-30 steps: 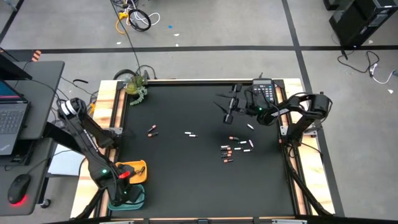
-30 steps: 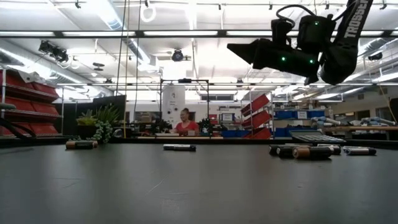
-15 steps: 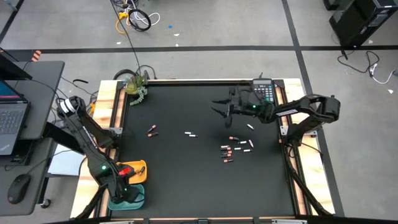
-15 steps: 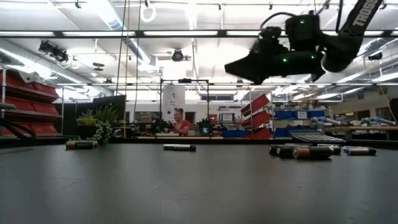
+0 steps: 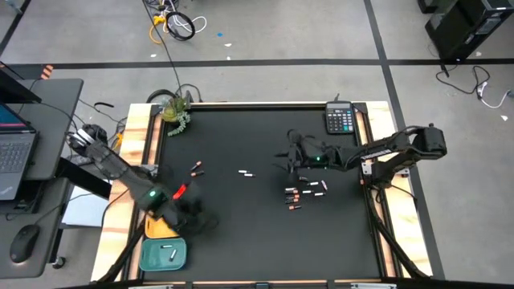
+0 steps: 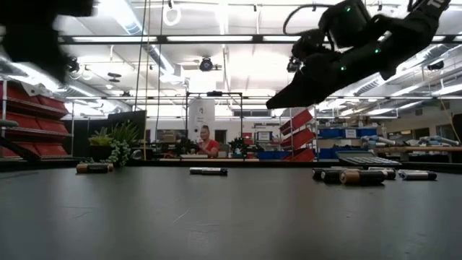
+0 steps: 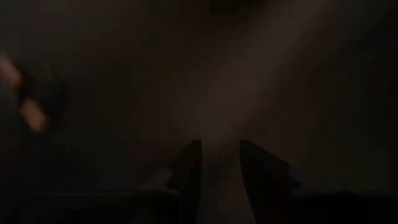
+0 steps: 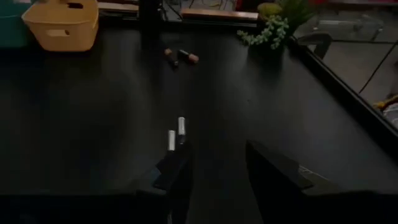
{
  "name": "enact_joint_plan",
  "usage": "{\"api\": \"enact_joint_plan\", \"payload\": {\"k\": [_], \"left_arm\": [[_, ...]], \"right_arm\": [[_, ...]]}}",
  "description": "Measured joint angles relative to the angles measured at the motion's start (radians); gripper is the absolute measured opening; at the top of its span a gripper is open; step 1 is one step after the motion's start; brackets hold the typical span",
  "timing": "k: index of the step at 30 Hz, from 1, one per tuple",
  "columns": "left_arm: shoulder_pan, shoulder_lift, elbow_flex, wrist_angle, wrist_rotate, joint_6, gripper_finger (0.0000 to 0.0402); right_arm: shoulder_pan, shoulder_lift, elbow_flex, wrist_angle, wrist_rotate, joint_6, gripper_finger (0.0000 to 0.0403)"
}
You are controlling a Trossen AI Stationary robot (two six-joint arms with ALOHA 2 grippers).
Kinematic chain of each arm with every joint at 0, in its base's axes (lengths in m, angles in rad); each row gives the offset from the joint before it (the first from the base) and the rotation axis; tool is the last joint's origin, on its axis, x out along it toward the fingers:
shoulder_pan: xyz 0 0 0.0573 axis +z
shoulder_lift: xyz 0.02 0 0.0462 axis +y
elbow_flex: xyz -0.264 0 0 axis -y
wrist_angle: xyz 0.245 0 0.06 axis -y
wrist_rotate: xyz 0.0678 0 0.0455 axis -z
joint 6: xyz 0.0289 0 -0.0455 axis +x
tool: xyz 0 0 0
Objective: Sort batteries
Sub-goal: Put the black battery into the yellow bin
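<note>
Batteries lie scattered on the black table (image 5: 241, 233). Two dark ones with copper ends (image 5: 196, 168) lie at the left. Two white ones (image 5: 246, 172) (image 8: 175, 134) lie in the middle. A mixed cluster (image 5: 303, 191) (image 6: 354, 175) lies to the right. My right gripper (image 5: 281, 156) (image 8: 214, 168) hangs open above the table, right of the white pair, fingers slanting down toward it. My left gripper (image 5: 202, 222) (image 7: 217, 165) hovers open over the table's near left part, nothing between its fingers.
A teal tray (image 5: 163, 254) with white batteries in it and a yellow bin (image 5: 161, 229) (image 8: 62, 25) sit at the near left corner. A calculator (image 5: 340, 120) lies at the far right and a small plant (image 5: 175, 112) at the far left corner.
My left gripper has swung from over the bins at the near left corner out over the table, toward its right and far side, turning as it went. My right gripper has tipped its fingers downward and sunk, coming from beside the calculator toward the white batteries.
</note>
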Motion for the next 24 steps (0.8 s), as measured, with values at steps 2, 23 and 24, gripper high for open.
{"api": "enact_joint_plan", "payload": {"k": [2,23,24], "left_arm": [[0.062,0.001,0.000,-0.013,-0.063,0.075,0.0117],[0.569,0.091,0.000,0.455,0.151,0.991,0.0117],[0.575,0.099,0.000,0.473,0.176,1.004,0.0117]], "right_arm": [[0.043,-0.011,-0.003,-0.014,0.027,0.013,0.0155],[0.390,-0.041,-0.131,0.135,0.520,0.119,0.0141],[0.389,-0.055,-0.131,0.062,0.520,0.152,0.0141]]}}
